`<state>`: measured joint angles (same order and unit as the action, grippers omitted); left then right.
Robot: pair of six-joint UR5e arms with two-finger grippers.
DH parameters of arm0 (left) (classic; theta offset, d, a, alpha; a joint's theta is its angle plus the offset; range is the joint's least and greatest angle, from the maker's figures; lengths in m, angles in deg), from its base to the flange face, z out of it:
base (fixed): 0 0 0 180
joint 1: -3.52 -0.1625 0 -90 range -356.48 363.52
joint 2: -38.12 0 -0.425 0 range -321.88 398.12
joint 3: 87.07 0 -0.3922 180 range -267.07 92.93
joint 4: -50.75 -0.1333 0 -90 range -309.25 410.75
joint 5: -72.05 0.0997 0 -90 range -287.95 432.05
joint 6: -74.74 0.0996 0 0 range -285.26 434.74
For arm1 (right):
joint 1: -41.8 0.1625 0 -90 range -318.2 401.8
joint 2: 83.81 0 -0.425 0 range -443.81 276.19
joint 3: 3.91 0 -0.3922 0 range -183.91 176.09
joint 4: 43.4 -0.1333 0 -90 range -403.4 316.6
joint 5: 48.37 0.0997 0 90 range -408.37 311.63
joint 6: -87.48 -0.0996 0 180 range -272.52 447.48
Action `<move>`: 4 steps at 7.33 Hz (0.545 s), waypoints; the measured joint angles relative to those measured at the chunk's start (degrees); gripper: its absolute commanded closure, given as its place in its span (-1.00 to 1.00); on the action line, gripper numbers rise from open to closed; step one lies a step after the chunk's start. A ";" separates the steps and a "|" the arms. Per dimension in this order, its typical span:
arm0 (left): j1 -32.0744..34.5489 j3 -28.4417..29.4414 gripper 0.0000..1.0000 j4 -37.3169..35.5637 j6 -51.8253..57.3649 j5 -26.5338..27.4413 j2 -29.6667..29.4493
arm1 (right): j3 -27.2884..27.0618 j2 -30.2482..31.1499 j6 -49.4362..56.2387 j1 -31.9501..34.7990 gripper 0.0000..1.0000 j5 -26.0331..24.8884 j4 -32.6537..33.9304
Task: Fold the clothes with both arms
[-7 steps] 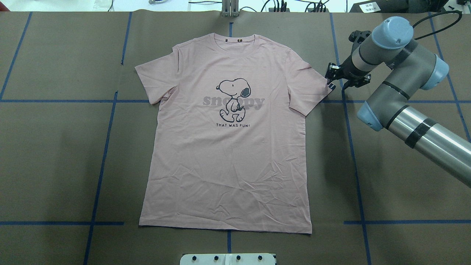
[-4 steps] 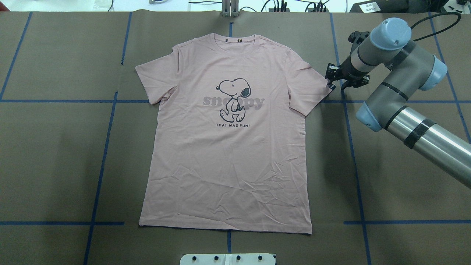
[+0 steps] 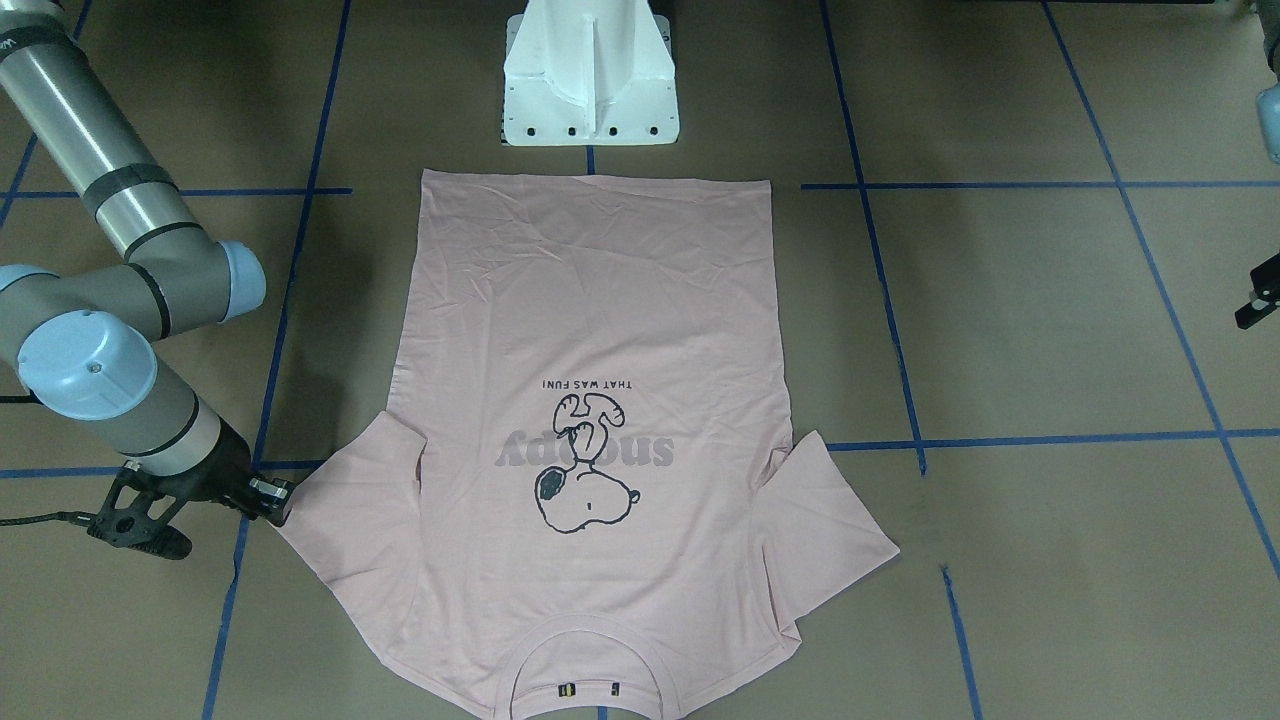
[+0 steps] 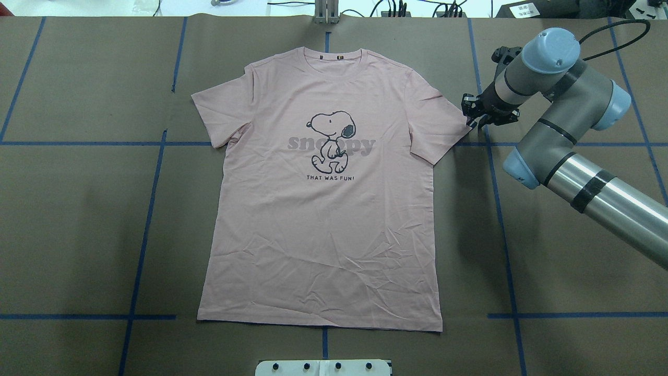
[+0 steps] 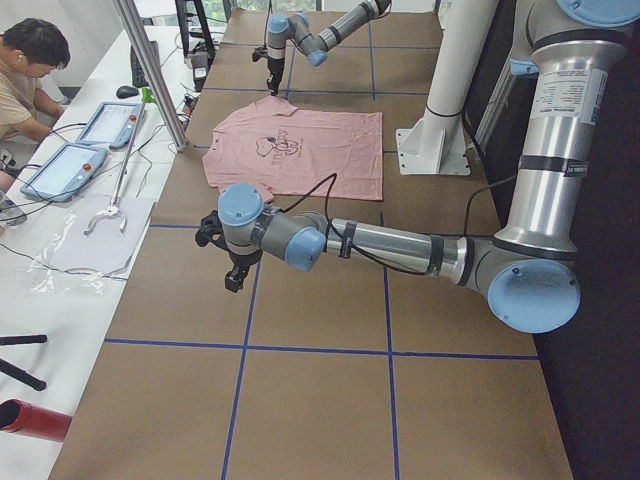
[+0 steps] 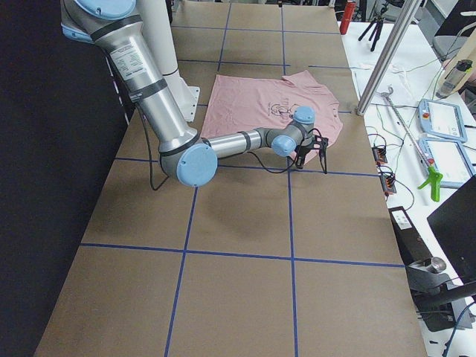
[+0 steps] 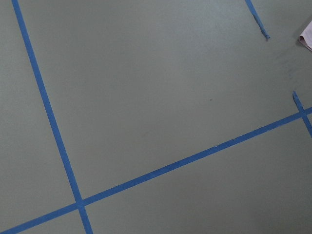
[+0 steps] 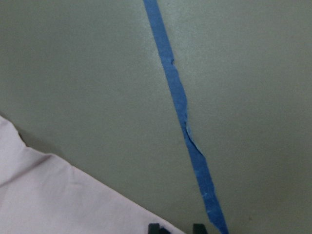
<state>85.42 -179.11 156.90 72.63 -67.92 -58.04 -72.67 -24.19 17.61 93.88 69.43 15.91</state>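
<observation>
The pale pink T-shirt (image 4: 323,219) lies flat, print up, collar toward the far edge; it also shows in the front-facing view (image 3: 590,330). My right gripper (image 4: 472,116) is low at the outer edge of the shirt's right sleeve (image 4: 438,125), also seen in the front-facing view (image 3: 278,497). In the right wrist view its fingertips (image 8: 155,227) stand a little apart, with the sleeve edge (image 8: 58,195) beside them. My left gripper (image 5: 233,275) hovers over bare table well off the shirt's left side. Only a black part of it shows at the front-facing view's edge (image 3: 1258,300), so I cannot tell its state.
The white pedestal base (image 3: 590,80) stands just behind the shirt's hem. Blue tape lines (image 4: 496,209) cross the brown table. An operator (image 5: 25,70) with tablets sits beyond the far edge, next to a slanted pole (image 5: 150,70).
My right gripper has barely moved and is still at the sleeve's edge. The shirt has not moved.
</observation>
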 measured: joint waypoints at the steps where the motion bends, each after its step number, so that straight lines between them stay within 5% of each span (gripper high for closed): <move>1: 0.01 0.00 -1.00 -0.04 0.00 -0.99 0.08 | -0.07 -0.36 -0.64 -0.16 1.00 0.06 -0.01; 4: 0.01 -0.15 -1.00 -0.07 -0.02 -2.17 0.18 | 0.19 -3.86 -2.33 -0.85 1.00 -0.06 0.24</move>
<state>85.44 -179.26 156.83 72.62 -70.08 -57.86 -72.48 -28.04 15.28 93.03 69.38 16.15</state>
